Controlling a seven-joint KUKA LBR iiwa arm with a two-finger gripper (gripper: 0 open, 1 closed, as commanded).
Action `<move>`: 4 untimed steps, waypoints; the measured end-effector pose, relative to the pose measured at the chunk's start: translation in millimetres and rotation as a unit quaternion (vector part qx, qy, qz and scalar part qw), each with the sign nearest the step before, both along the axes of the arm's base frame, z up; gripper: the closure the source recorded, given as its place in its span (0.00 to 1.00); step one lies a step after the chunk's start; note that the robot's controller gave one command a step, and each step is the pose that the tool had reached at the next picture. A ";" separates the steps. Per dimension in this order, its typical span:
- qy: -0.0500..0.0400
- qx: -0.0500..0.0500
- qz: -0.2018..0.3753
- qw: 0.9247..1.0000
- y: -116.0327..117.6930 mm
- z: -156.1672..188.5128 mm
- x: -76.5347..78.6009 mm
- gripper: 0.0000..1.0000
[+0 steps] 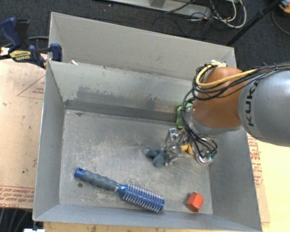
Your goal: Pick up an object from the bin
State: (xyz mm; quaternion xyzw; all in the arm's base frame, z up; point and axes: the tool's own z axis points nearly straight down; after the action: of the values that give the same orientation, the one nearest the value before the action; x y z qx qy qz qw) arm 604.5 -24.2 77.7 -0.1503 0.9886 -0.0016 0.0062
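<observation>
Bin: we see a grey metal bin (51, 126) with sloping walls and a scuffed, flat floor. A few loose things lie spread over the floor, well apart from one another.

Arm: the silver arm (278, 108) comes in over the bin's right wall. Its orange wrist cover (217, 102) hangs above the right half of the floor, with yellow and black cables looped about it.

Hairbrush: a blue hairbrush (120, 189) lies flat near the front wall, handle to the left and bristle head to the right.

Gripper: the gripper (172, 149) is low in the bin, right of the middle of the floor, pointing down and to the left. We cannot tell how far open it is, nor whether it has hold of anything.

Dark object: a small blue-grey lump (156, 156) of uneven shape lies on the floor near the middle, just beside the gripper's tip on its left. We cannot tell whether the two touch.

Red block: a small red-orange block (194, 201) sits near the front right corner, right of the brush head and apart from it.

Green thing: we make out a sliver of something green (179, 111) at the back wall, mostly hidden behind the wrist cover.
</observation>
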 end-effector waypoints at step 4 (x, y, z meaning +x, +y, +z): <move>0.008 0.000 0.388 0.921 138.1 65.3 -44.4 0.00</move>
State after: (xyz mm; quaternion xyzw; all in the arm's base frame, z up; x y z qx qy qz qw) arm 560.1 113.8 143.0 -0.5224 0.8527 0.0021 -0.0011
